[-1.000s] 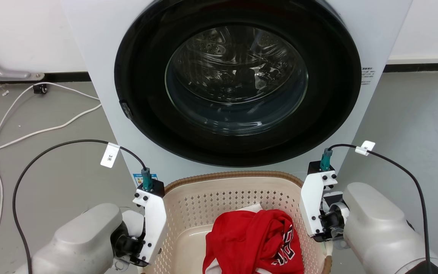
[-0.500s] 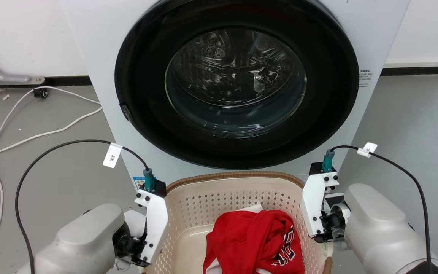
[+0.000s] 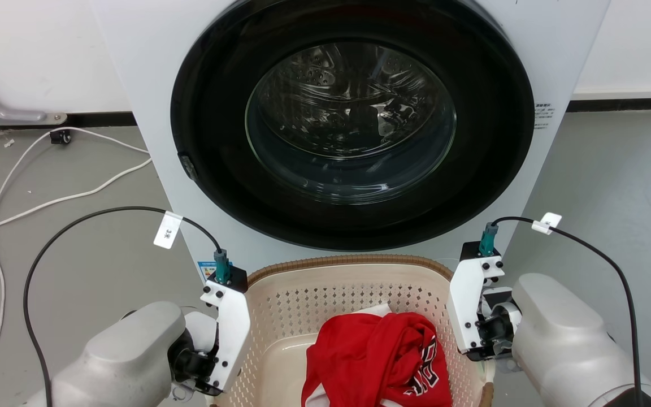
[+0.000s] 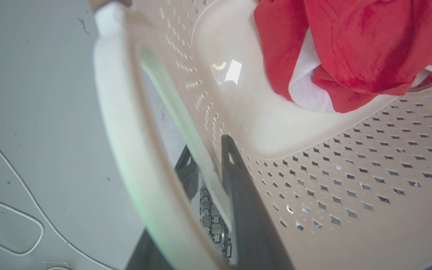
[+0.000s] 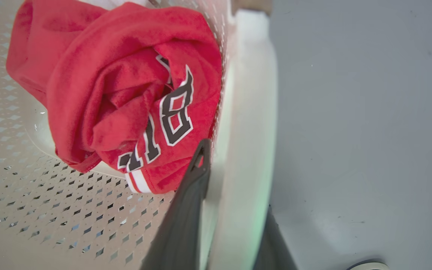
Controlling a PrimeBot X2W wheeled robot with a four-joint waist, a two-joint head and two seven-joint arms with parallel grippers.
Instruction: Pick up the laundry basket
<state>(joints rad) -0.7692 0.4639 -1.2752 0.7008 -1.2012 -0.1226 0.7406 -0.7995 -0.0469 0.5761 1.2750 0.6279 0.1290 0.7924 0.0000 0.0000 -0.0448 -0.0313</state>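
White cable lies loose on the grey floor at far left, well apart from the work.

Next, the left jaws are narrowed across the white left side handle of the cream perforated plastic laundry basket. One dark finger lies along the inner wall; the other sits outside the handle.

The laundry basket sits between the two arms, just before the white front-loading washing machine, with its brown rim near the machine's panel. Whether its base touches the floor cannot be told. A crumpled red garment with black-and-white lettering lies inside, right of centre.

At right, the right jaws are narrowed across the white right side handle, with the inner finger touching the garment.

Hazards, as judged:
- Smooth handles may slip between the thin fingers if grip force is low.
- Unequal arm rise would tilt the basket and shift the off-centre load.
- A forward swing would strike the rim on the machine front.
- Cloth pinched under the right inner finger would weaken that hold.
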